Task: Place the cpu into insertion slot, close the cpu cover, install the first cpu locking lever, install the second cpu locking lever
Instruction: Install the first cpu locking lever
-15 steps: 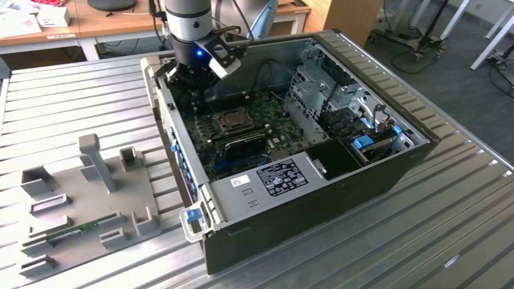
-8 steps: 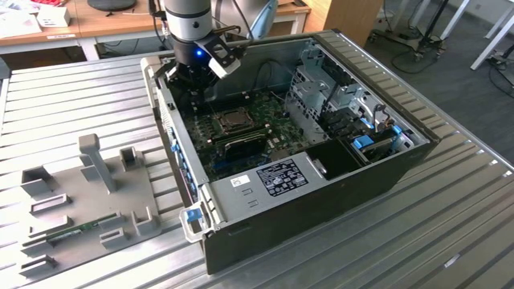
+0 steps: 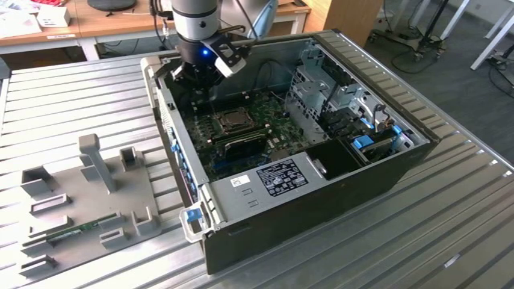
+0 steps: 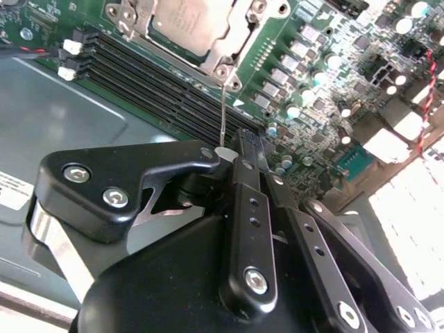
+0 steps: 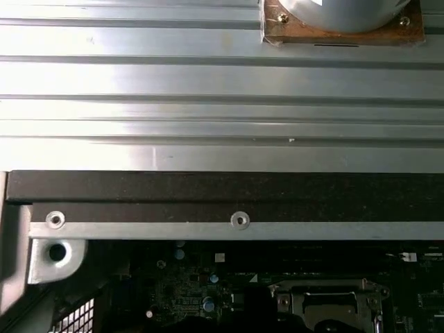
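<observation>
PC case (image 3: 377, 180) on ribbed table (image 3: 449, 241), jig (image 3: 76, 208) beside.

the arm (image 3: 195, 18) came down almost straight from above in the exterior view, its grey wrist section upright and a small blue light glowing on the black housing below it. the gripper (image 3: 196, 83) pointed downward, low inside the open case. in the second wrist view its two black fingers (image 4: 248, 201) ran forward side by side, their tips drawn together and pinched on the end of a thin metal lever (image 4: 223, 111).
</observation>
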`<state>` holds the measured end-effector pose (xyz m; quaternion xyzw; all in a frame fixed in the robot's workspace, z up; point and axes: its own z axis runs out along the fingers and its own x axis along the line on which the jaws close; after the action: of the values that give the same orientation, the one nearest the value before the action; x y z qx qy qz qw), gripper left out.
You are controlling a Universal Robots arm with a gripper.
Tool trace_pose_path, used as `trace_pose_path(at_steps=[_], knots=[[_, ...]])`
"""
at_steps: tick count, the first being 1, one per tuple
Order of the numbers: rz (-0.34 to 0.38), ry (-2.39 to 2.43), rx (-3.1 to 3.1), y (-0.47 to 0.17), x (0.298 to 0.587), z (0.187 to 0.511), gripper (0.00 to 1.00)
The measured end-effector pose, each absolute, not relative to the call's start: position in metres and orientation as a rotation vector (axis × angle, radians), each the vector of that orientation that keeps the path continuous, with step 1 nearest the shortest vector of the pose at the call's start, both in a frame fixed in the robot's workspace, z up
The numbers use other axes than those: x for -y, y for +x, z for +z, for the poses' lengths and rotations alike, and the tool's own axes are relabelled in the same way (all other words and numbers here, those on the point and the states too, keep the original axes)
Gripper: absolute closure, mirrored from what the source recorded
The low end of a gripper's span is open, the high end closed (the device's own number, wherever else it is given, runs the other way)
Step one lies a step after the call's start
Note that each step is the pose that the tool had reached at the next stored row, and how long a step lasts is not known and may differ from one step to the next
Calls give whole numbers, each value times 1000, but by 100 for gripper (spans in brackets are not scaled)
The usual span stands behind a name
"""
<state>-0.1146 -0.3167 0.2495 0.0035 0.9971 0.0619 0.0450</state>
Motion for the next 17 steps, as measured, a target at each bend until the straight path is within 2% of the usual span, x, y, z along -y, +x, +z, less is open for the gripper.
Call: trace_pose_path(at_steps=[17], knots=[[195,11,-3045,-97,317,248,90]])
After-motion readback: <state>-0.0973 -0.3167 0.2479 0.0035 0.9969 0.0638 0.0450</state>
